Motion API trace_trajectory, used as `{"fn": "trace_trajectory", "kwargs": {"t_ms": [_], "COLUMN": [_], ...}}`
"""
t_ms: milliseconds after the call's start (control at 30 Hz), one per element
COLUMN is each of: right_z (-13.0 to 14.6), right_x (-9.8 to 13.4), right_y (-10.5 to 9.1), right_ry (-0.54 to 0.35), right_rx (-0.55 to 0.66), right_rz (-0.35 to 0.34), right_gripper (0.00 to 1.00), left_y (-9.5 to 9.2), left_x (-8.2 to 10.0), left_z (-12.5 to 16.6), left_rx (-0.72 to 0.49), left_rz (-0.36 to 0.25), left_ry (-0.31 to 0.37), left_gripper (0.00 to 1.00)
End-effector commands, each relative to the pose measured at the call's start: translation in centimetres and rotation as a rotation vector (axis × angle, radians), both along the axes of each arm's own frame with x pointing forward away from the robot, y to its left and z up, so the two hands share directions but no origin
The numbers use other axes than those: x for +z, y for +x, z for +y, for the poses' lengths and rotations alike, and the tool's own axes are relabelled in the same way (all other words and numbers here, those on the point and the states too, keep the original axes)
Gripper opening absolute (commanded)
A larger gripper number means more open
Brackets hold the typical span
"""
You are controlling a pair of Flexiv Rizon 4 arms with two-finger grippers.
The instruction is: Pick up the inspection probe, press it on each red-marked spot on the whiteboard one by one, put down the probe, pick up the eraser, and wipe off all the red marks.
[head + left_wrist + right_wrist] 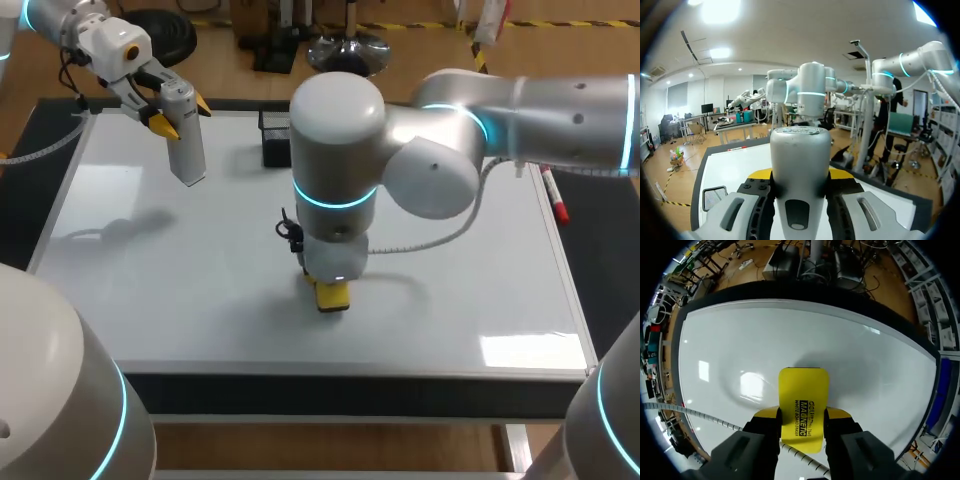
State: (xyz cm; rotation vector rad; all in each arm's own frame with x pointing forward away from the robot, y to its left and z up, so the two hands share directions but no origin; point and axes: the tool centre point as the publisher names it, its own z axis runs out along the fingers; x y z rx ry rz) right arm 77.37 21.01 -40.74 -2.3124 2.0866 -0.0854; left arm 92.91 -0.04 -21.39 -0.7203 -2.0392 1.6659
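Observation:
The grey inspection probe [184, 134] hangs above the whiteboard's [200, 280] far left part, and my left gripper [172, 113] is shut on it. In the left wrist view the probe [800, 175] stands between the fingers, its rounded end pointing up. The yellow eraser [332, 296] rests flat on the whiteboard near the front middle. My right gripper [333, 290] is shut on it from above. The right wrist view has the eraser [803, 407] clamped between the yellow fingertips [765, 414], pressed to the whiteboard [740, 350]. No red marks show on the board.
A black holder box [274, 138] sits at the board's far edge near the middle. A red-capped marker [555, 195] lies off the board's right edge. My right arm's big elbow [340, 150] hangs over the board's centre.

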Motion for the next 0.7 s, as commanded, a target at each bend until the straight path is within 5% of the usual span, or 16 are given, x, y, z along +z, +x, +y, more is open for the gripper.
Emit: {"fn": "trace_trajectory", "kwargs": {"t_ms": [33,700], "right_z": [0.4,-1.2], "right_x": [-0.2,-2.0], "right_y": [0.4,1.2], "right_ry": [-0.026,-0.011], "right_rx": [0.0,-0.042], "right_rz": [0.002,0.047], "right_gripper": [0.0,0.0], "left_y": [0.1,0.1], "left_x": [0.1,0.1], "left_z": [0.1,0.1], "left_rx": [-0.004,-0.004], "left_rz": [0.001,0.001], "left_ry": [-0.001,-0.001], "left_gripper": [0.0,0.0]}}
